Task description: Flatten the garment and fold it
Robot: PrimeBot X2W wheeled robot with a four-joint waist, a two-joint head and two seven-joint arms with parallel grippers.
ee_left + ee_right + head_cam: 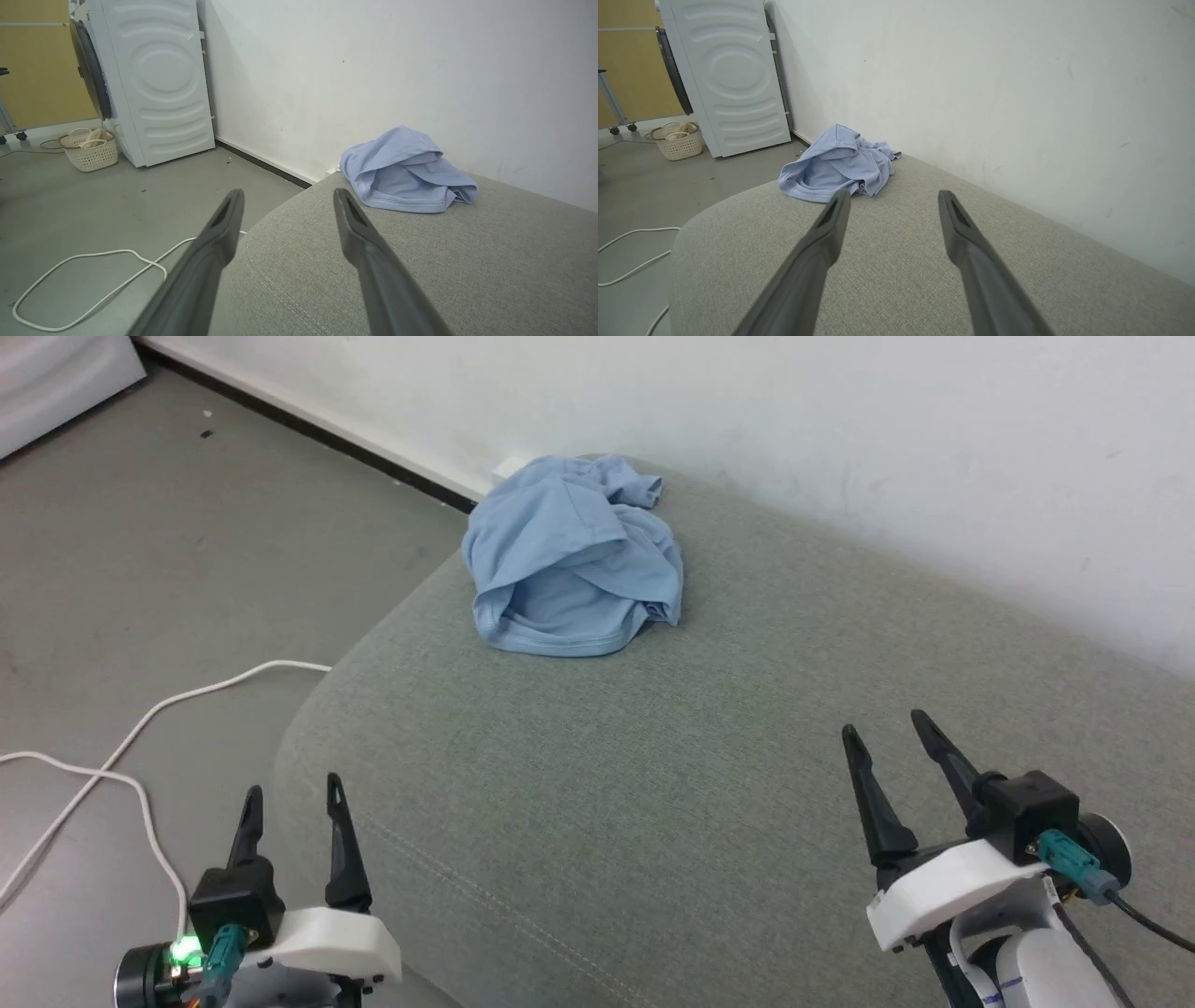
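The garment (571,558) is a light blue shirt lying crumpled in a heap at the far left end of a grey-green fabric cushion (709,784), near the wall. Its collar, buttons and logo are hidden in the folds. The left wrist view has the garment (404,170) ahead and to the right of my left fingers. The right wrist view has the garment (838,163) ahead and to the left. My left gripper (292,793) hangs open over the cushion's near left corner, well short of the garment. My right gripper (885,726) stands open over the near right part, holding nothing.
A white cable (140,737) loops on the grey floor left of the cushion. A white washing machine (149,79) stands against the wall further left, with a woven basket (89,150) beside it. The white wall (840,448) runs close behind the cushion.
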